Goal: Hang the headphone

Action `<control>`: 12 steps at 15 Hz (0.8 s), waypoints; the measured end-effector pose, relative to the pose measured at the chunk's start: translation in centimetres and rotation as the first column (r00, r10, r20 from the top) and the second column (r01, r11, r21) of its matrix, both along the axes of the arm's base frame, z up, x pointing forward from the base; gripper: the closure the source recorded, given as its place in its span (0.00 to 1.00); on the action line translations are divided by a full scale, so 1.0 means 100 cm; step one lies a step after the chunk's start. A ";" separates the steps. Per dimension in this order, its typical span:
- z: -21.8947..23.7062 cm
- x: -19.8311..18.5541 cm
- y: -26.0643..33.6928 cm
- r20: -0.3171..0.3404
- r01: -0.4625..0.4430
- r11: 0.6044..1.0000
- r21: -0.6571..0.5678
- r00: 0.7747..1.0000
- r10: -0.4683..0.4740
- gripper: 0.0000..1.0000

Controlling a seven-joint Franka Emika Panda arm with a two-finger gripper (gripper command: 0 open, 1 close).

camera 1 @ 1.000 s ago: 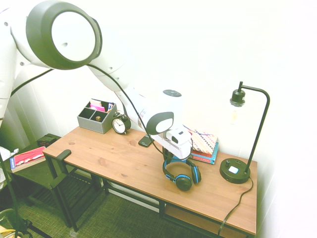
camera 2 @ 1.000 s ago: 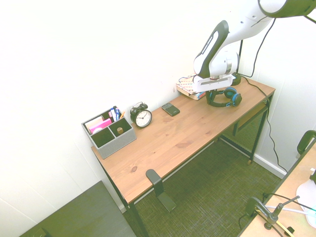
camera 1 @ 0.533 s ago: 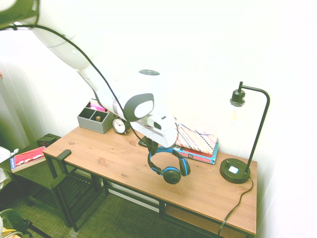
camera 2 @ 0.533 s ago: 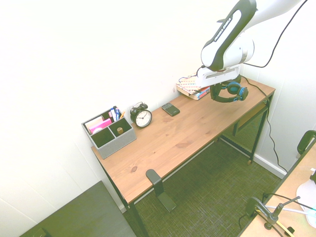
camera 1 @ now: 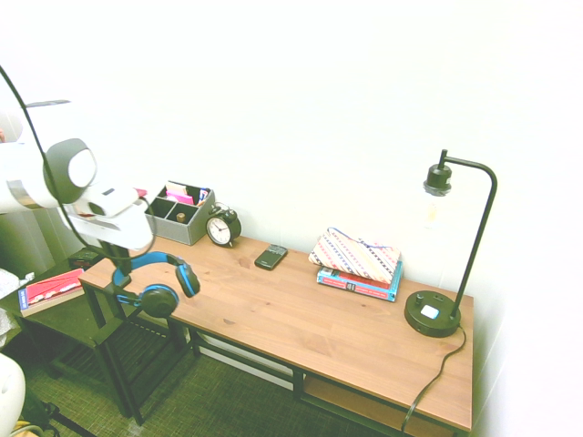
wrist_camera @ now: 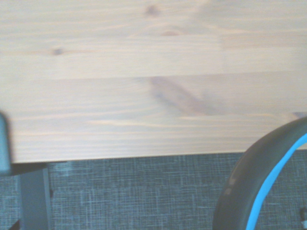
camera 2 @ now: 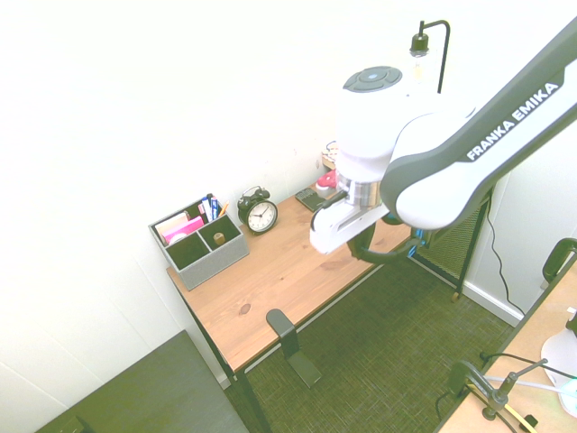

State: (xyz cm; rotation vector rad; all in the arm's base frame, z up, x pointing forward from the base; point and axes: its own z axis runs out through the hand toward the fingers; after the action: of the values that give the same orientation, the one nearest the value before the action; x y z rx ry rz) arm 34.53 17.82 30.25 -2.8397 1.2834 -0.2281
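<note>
While the fingers (camera 1: 119,264) pinch the blue-banded black-cupped headphone (camera 1: 157,280), lower its band squarely over the black hook (camera 1: 117,284) at the wooden table (camera 1: 301,319) end.

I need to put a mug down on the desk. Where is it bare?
Bare wood runs along the desk's front edge, from the headphone hanging from the gripper to the lamp. The back is crowded: organizer, alarm clock, phone, books.

desk (camera 1: 301,319): matt knotty wood | headphone (camera 1: 157,280): smooth plastic | floor (wrist_camera: 144,196): rough woven carpet
</note>
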 end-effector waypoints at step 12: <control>-0.155 -0.009 0.143 -0.083 -0.088 0.992 0.091 0.992 0.096 1.00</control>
State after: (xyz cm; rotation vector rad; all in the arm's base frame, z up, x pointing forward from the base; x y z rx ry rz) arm 33.63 32.13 14.74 -2.8544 1.1414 -0.0454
